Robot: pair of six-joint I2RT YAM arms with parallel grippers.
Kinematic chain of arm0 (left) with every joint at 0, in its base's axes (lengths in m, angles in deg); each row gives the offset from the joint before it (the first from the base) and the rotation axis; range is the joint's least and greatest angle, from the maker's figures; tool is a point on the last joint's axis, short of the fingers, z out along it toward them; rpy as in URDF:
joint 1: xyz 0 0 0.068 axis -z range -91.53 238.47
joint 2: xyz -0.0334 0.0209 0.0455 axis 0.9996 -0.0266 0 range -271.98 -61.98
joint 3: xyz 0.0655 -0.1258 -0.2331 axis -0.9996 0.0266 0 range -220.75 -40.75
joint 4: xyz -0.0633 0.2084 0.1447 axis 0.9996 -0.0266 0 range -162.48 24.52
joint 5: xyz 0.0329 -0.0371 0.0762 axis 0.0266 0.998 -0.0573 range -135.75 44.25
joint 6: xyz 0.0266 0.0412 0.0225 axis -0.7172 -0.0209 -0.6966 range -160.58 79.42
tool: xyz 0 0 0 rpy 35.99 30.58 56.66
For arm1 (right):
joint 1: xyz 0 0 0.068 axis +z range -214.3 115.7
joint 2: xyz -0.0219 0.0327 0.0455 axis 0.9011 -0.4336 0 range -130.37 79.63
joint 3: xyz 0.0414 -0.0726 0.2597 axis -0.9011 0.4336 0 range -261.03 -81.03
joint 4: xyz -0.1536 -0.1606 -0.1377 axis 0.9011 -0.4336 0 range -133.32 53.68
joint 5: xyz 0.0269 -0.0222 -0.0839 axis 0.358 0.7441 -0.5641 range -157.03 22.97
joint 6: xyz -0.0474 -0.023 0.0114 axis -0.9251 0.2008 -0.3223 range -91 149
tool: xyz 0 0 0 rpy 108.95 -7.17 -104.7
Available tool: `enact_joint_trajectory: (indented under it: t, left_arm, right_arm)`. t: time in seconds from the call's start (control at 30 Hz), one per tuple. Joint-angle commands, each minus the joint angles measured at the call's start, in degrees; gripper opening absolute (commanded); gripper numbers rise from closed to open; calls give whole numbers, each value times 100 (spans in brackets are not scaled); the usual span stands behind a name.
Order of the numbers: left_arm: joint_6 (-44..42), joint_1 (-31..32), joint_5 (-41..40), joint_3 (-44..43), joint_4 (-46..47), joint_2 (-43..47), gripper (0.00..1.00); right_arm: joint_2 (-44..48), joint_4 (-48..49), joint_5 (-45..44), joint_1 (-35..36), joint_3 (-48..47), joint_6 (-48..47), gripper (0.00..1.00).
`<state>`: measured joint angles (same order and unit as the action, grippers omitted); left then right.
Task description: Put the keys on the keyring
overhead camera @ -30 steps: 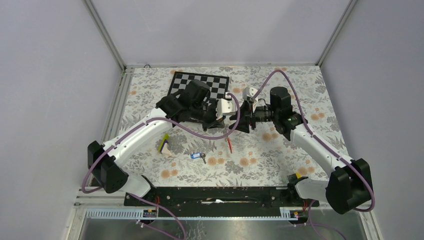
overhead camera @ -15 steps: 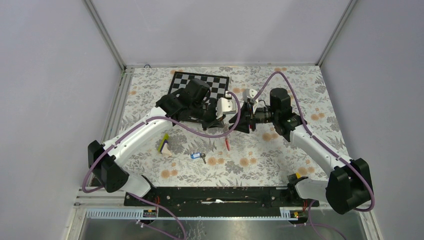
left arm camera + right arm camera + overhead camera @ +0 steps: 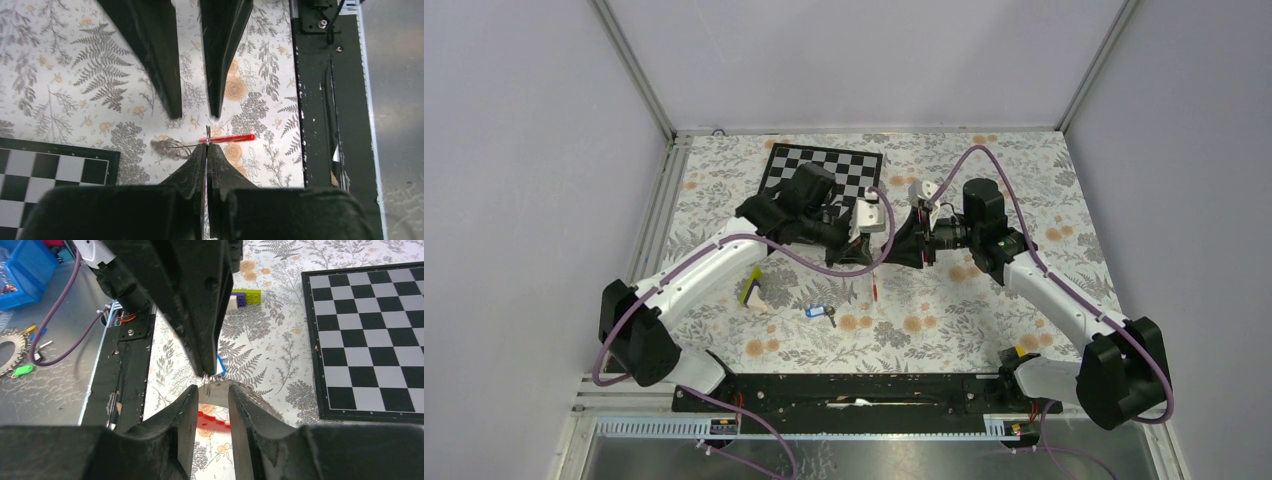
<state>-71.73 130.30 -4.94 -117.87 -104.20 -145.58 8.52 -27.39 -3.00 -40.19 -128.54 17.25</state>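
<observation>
The keys (image 3: 817, 312), a tiny dark key on a blue tag, lie on the floral mat in front of both grippers; the blue tag (image 3: 220, 365) peeks out past the left fingers in the right wrist view. My left gripper (image 3: 867, 254) (image 3: 206, 145) is shut on the keyring's metal end and holds it above the mat. The keyring's red part (image 3: 228, 138) (image 3: 876, 289) hangs down and its grey part (image 3: 170, 148) trails the other way. My right gripper (image 3: 901, 248) (image 3: 211, 390) faces the left one tip to tip, jaws apart, with the grey strap (image 3: 214, 394) spanning the gap between its fingertips.
A yellow-purple-white wedge (image 3: 752, 288) (image 3: 244, 298) sits on the mat left of the keys. A black-and-white checkerboard (image 3: 824, 172) lies behind the grippers. The black base rail (image 3: 854, 388) runs along the near edge. Off the mat, a blue bin (image 3: 24, 275) holds loose parts.
The right gripper's jaws have narrowed around the keyring's strap. Both grippers have barely moved, and the hanging red part is about where it was.
</observation>
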Motion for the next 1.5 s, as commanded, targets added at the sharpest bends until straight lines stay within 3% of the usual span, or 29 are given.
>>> enact_joint_trajectory:
  t: [0.0,0.13,0.4,0.67,0.83,0.9,1.0,1.07,1.33,1.47]
  left_arm:
    - [-529,-547,1476,367,516,579,0]
    - [-1024,-987,2390,701,567,868,0]
    - [-2408,-1027,3423,939,-308,940,0]
    - [-2493,-1027,3903,1043,-379,937,0]
    - [-2462,-1031,3786,1067,-412,915,0]
    - [-1997,-1027,3577,1109,-164,938,0]
    - [-32,-1027,2961,1298,1286,1020,0]
    - [700,-1027,2595,1339,1760,1005,0]
    - [2619,-1044,2292,1858,3572,918,0]
    - [3023,-1046,2269,2034,4120,864,0]
  right_arm:
    - [306,-374,393,-128,-286,-219,37]
    - [464,-835,507,-272,-503,-397,39]
    - [587,-1121,418,-355,-384,-548,40]
    - [555,-1061,426,-355,-284,-502,42]
    - [518,-948,392,-355,-263,-263,40]
    - [513,-952,395,-355,-306,-243,37]
    - [459,-954,461,-318,-391,-120,37]
    - [397,-774,479,-216,-459,-25,37]
    - [102,-314,390,130,-459,272,34]
    - [17,-84,352,173,-400,423,33]
